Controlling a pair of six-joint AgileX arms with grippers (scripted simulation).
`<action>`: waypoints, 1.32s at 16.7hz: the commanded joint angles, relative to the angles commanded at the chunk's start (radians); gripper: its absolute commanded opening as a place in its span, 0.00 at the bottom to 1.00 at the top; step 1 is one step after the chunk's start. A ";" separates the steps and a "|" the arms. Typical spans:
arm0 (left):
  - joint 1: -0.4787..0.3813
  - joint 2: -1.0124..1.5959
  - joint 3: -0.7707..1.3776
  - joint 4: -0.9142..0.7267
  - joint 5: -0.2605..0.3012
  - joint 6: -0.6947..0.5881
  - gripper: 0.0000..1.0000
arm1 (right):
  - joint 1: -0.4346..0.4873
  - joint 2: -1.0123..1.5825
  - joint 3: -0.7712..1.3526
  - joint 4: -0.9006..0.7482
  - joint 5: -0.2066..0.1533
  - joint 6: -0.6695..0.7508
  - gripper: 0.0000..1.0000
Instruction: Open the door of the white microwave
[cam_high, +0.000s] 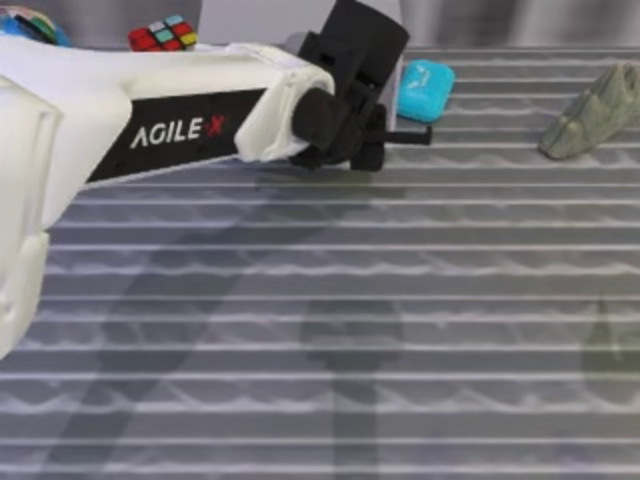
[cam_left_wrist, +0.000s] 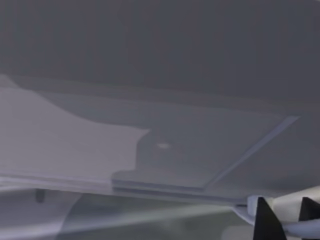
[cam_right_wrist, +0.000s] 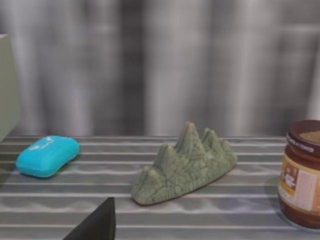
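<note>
Top view: the left arm (cam_high: 150, 120), white with a black band reading AGILE X, reaches from the left edge of the worktop (cam_high: 320, 330) toward its far edge. Its black jaws (cam_high: 385, 125) lie near the middle of the far edge, just beside a turquoise soap-shaped block (cam_high: 425, 90). Whether the left jaws are released or clenched cannot be told from any view.

The white microwave (cam_high: 250, 20) stands at the far edge, largely hidden by the arm; only a pale grey strip of it shows above the arm. In the left wrist view, flat pale-grey surfaces fill the picture at close range, among them a panel with a lighter edge line (cam_left_wrist: 210, 150), probably the door; its handle cannot be made out. Dark fingertips (cam_left_wrist: 265, 220) of the left arm show at one corner of that view.

A multicoloured puzzle cube (cam_high: 162, 35) sits at the far edge toward the left corner. A grey-green crackled rock-shaped ornament (cam_high: 592, 112) lies near the far right corner, well apart from the turquoise block.

Right wrist view: the same block (cam_right_wrist: 47, 156), the ornament (cam_right_wrist: 185, 167), and a brown jar (cam_right_wrist: 302, 172) with a label, beside the ornament. A single dark fingertip (cam_right_wrist: 97, 225) of the right arm shows; the state of the right jaws cannot be told.
</note>
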 joint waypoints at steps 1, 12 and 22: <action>0.000 0.000 0.000 0.000 0.000 0.000 0.00 | 0.000 0.000 0.000 0.000 0.000 0.000 1.00; 0.007 -0.035 -0.056 0.035 0.033 0.044 0.00 | 0.000 0.000 0.000 0.000 0.000 0.000 1.00; 0.008 -0.037 -0.061 0.037 0.035 0.047 0.00 | 0.000 0.000 0.000 0.000 0.000 0.000 1.00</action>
